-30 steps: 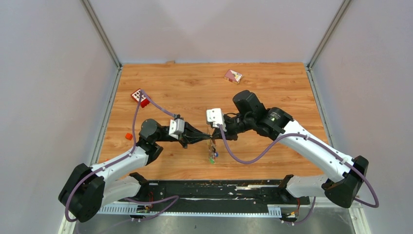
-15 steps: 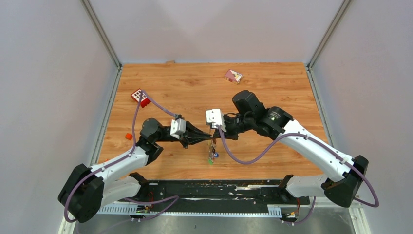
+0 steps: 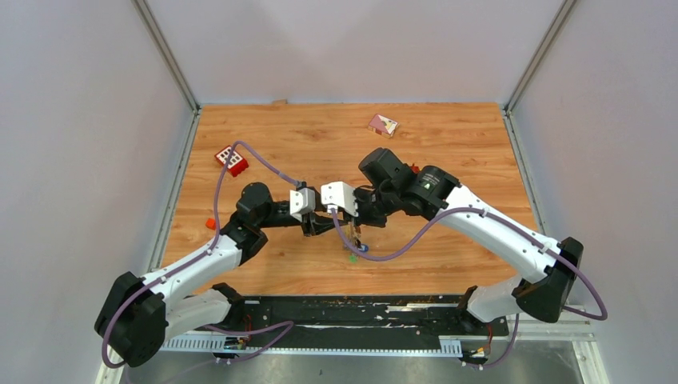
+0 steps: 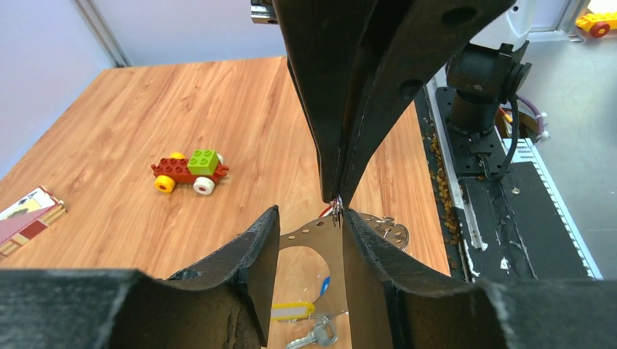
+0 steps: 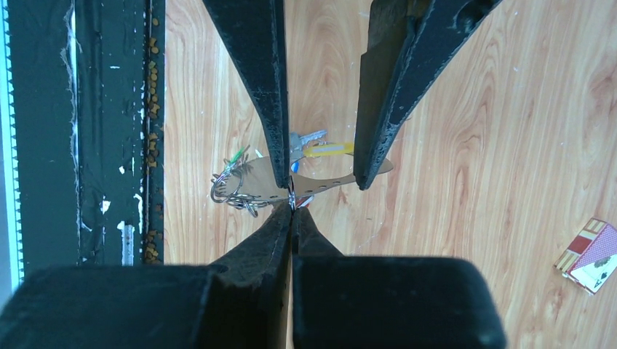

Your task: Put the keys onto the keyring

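Right tool point(image 5: 291, 211) is pressed together, pinching the keyring point(image 5: 255, 183) edge. Left tool point(image 4: 311, 216) is spread, straddling the keyring; keys point(image 5: 324, 147) lie just beside it.

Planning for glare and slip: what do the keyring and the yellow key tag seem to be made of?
The keyring: likely thin sheet metal, silvery and reflective, with punched holes along its edge; shiny plastic is possible. The yellow key tag: probably smooth plastic, given its bright uniform colour and pale insert.

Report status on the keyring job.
Right hand shut on keyring. Left hand open, straddling it. Keys bunched beside keyring. Toy car well clear.
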